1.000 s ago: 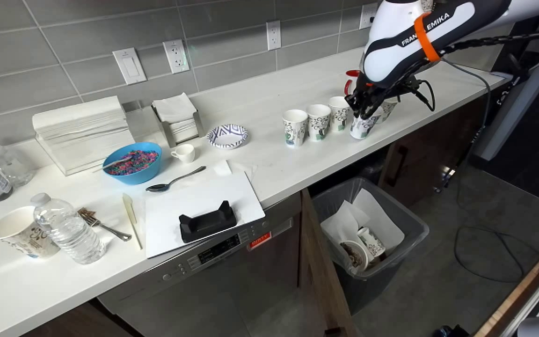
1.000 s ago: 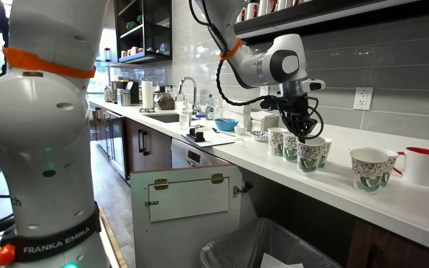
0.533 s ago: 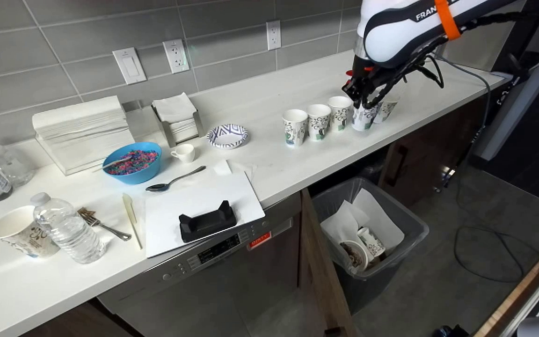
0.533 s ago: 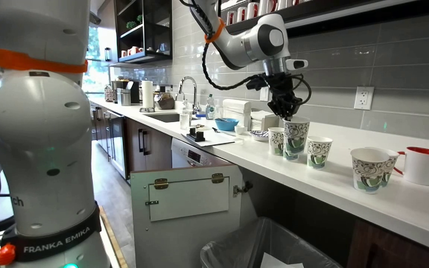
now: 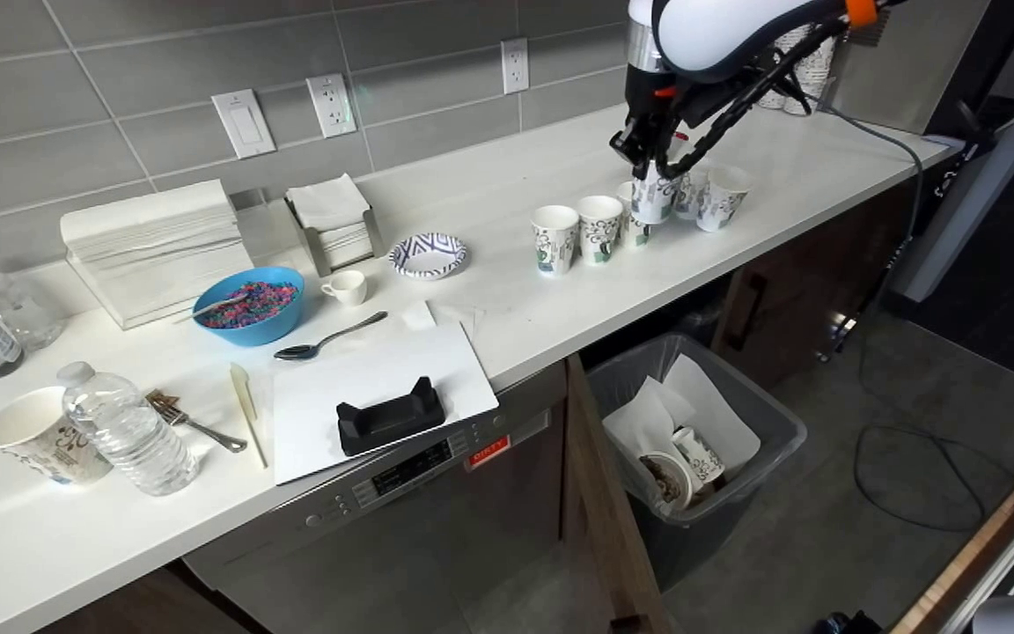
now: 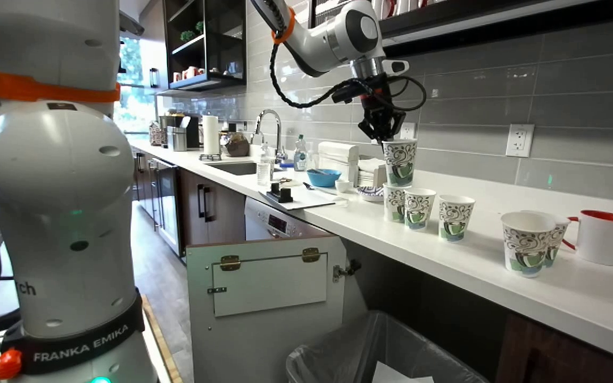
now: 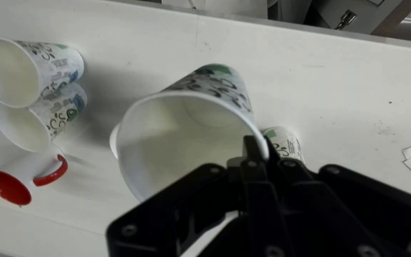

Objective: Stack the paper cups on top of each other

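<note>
Well apart from the red-and-white mug (image 6: 602, 239), above the row of three cups (image 6: 419, 208) on the counter (image 5: 507, 304), the gripper (image 7: 261, 147) is clenched on the rim of the held cup (image 6: 400, 165). That cup is up off the counter, mouth upward, its long axis close to upright, and the three below stand mouth upward too. A pair of cups (image 6: 529, 244) stands just beside the mug, to judge by its print also due for stacking.

The coming move turns on an offset: the held cup does not hang centred under the gripper. It is pinched at one edge, and its body lies on the mug side of the grip. So the cup's own axis, not the gripper, should be brought over the receiving cup.

Which cup that is I cannot tell. In an exterior view the base lines up with the mouth of the cup farthest from the mug (image 6: 393, 204); in an exterior view it overlaps the cup nearest the mug (image 5: 634, 232). Probably it hangs higher than the row, not squarely above any of them. Lowered off-centre, it could catch a rim and tip the light cup beneath.
</note>
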Available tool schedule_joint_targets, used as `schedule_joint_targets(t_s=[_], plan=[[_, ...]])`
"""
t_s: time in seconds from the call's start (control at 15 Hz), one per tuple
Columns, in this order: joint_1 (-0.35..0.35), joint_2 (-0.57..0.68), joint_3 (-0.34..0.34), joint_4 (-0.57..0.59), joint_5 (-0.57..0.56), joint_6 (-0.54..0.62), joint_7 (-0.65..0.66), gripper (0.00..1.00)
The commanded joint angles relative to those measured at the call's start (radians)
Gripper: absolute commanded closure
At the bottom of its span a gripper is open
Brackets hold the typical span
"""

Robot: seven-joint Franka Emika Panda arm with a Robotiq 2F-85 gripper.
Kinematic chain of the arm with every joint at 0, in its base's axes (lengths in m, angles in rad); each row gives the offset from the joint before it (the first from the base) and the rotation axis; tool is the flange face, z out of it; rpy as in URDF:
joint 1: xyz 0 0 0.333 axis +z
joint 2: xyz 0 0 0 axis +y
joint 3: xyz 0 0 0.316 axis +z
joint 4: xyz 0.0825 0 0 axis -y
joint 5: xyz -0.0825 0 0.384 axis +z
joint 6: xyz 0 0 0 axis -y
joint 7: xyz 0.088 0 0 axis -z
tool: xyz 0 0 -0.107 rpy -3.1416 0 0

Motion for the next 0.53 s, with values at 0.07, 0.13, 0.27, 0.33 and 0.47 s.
schedule_joint_targets(t_s=[0.07,0.13,0.27,0.33,0.47], plan=[[0.002,0.109,0.012,0.154,-0.014,-0.029,-0.106,0.99],[0.003,0.131,0.013,0.182,-0.014,-0.031,-0.123,0.99],[0.006,0.180,0.016,0.245,-0.004,-0.041,-0.170,0.99],[0.007,0.206,0.018,0.279,0.002,-0.049,-0.194,0.99],[0.009,0.256,0.024,0.342,0.017,-0.070,-0.241,0.99]])
